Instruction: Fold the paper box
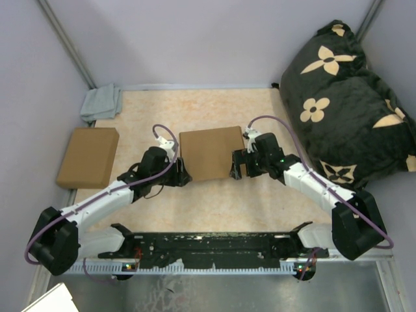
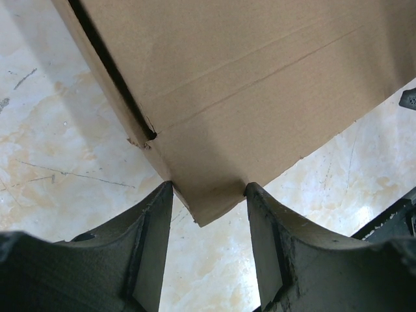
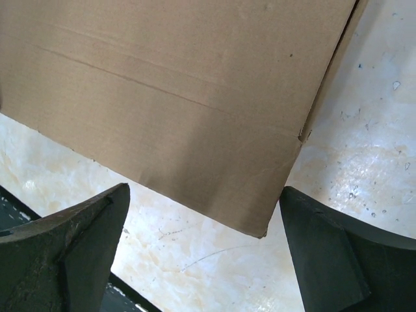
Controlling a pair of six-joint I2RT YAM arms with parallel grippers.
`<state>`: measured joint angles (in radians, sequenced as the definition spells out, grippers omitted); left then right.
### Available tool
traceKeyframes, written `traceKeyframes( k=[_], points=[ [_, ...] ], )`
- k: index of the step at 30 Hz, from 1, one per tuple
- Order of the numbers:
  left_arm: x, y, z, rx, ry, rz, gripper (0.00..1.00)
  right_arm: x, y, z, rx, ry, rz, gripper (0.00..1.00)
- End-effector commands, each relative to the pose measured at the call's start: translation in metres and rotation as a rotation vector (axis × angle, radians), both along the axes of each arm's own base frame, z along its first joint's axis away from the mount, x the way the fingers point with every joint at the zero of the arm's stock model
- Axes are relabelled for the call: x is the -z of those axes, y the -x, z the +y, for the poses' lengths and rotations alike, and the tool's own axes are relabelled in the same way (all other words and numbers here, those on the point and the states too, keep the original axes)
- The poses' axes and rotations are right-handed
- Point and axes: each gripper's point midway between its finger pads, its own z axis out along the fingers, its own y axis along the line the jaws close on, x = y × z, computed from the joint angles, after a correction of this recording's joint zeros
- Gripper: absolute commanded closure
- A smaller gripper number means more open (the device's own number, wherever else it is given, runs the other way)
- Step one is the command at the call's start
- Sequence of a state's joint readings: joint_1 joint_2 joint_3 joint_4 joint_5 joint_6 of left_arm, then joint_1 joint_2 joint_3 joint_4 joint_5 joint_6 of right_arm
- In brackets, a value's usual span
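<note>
Handling paper box (image 1: 208,153): likely light, stiff, creasable; take your hold at near corners. Left gripper (image 2: 209,190) apart, astride one; right gripper (image 3: 203,193) wide apart.

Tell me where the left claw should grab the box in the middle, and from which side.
Grip the paper box by its near left corner, coming in low from the near side. There the cardboard looks like one thin sheet past the crease, slim enough to fit between the fingers. The left claw straddles it. The box's full width looks too broad.
</note>
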<state>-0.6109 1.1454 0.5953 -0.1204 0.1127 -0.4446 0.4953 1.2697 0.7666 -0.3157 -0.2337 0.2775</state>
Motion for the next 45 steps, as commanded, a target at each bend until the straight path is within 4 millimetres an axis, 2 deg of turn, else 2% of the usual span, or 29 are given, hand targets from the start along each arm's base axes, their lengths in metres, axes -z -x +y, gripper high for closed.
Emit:
traceKeyframes(
  k=[1, 10, 17, 23, 38, 45],
  points=[
    [-0.013, -0.007, -0.011, 0.025, 0.029, -0.035, 0.45, -0.018, -0.015, 0.007, -0.009, -0.027, -0.105, 0.01],
    [-0.004, -0.005, -0.008, 0.024, 0.011, -0.023, 0.45, -0.01, -0.019, 0.002, 0.013, -0.006, -0.133, 0.01],
    [0.0, -0.005, -0.007, 0.023, 0.005, -0.02, 0.45, 0.005, -0.017, 0.003, 0.008, -0.003, -0.102, 0.01],
    [0.003, -0.004, -0.005, 0.017, -0.007, -0.014, 0.45, 0.009, -0.015, 0.003, 0.008, 0.0, -0.089, 0.01],
    [-0.006, -0.005, -0.008, 0.026, 0.006, -0.021, 0.45, -0.01, -0.013, -0.012, 0.062, 0.028, -0.133, 0.02],
    [-0.006, -0.003, -0.008, 0.03, 0.011, -0.02, 0.46, -0.014, -0.014, -0.009, 0.054, 0.011, -0.147, 0.03]
  ],
)
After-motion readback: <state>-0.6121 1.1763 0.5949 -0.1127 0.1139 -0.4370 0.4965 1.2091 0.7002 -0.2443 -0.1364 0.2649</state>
